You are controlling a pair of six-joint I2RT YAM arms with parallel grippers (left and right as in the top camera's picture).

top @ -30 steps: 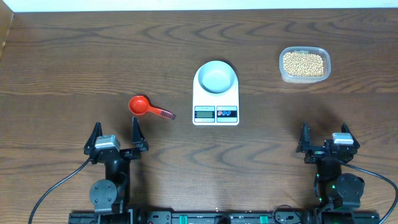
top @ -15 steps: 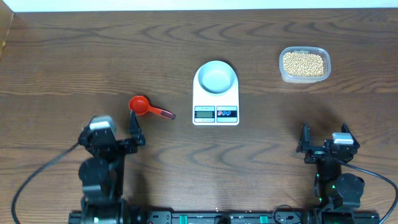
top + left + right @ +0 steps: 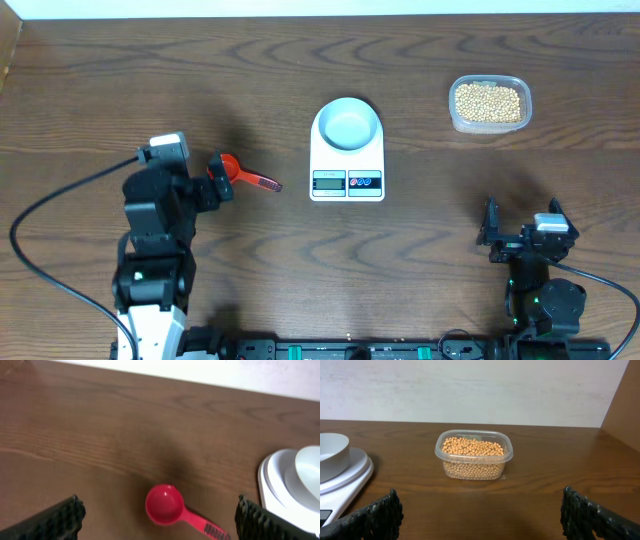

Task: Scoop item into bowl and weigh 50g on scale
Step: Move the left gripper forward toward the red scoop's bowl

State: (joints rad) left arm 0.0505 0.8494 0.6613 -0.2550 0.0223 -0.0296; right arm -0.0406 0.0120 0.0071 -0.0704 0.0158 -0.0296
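**Edges and clearance.** The bench [image 3: 100, 80] is ending along the top of the overhead frame, where a pale strip is showing beyond its far edge. Its left edge is cutting across the upper left corner. Bare wood is lying open in three places:
- across the upper left;
- in the gap between the scale [image 3: 347, 168] and the container [image 3: 451, 110];
- along the lower centre between the two arms.

The scale is sitting at centre frame with its display and buttons facing the lower edge. The bowl [image 3: 348, 126] is standing on its platform, its inside showing bare. The container is sitting at upper right, near the far edge and well apart from the scale, and the beans [image 3: 488, 102] are filling it. The red scoop [image 3: 240, 174] is lying flat at left of centre, with its handle pointing toward the scale but apart from it.

**End effectors.** The left end effector [image 3: 157, 510] is hanging high above the table, short of the scoop's cup, with its jaws spread wide. In the left wrist view the cup is lying between the two fingers with bare wood on each side, so it is grasping nothing. In the overhead view one finger [image 3: 220, 188] is overlapping the cup's rim, but it is not touching. The right end effector [image 3: 522, 218] is sitting at lower right, well apart from the container, its jaws likewise spread wide and holding nothing.
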